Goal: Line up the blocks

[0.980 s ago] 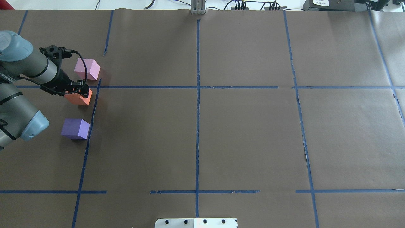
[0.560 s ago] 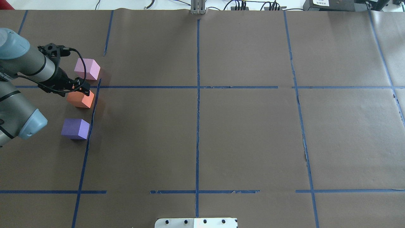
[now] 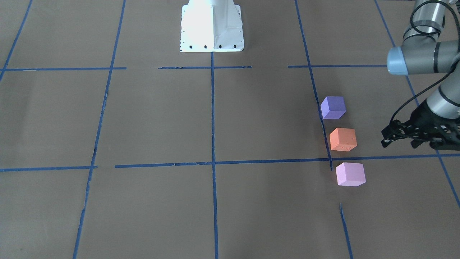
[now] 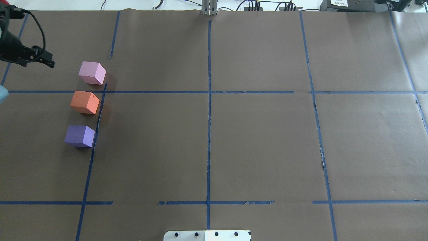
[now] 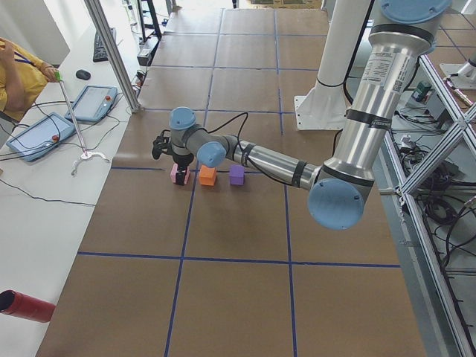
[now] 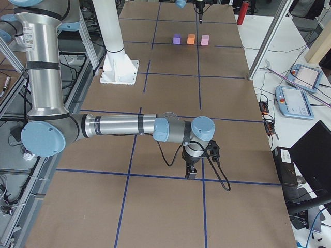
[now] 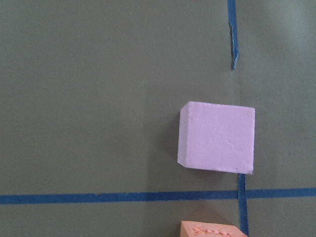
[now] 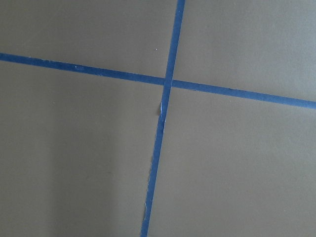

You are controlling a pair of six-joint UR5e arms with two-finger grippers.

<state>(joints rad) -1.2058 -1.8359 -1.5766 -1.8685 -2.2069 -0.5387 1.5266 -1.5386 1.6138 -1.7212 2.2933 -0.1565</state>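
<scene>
Three cubes stand in a near-straight row along a blue tape line on the left of the table: the light pink block (image 4: 92,73) farthest, the orange block (image 4: 84,102) in the middle, the purple block (image 4: 79,136) nearest. They also show in the front view: pink block (image 3: 350,174), orange block (image 3: 343,139), purple block (image 3: 333,107). My left gripper (image 3: 398,141) is open and empty, raised and off to the outer side of the row. Its wrist view shows the pink block (image 7: 217,137). My right gripper (image 6: 190,173) hangs far away over bare paper; I cannot tell whether it is open.
Brown paper with blue tape lines (image 4: 209,117) covers the table. The white robot base (image 3: 212,25) stands at the near middle edge. An operators' bench with tablets (image 5: 44,134) lies beyond the far edge.
My left gripper has let go of the orange block, risen and drawn back to the far left. The orange block stays between the pink and the purple one.
</scene>
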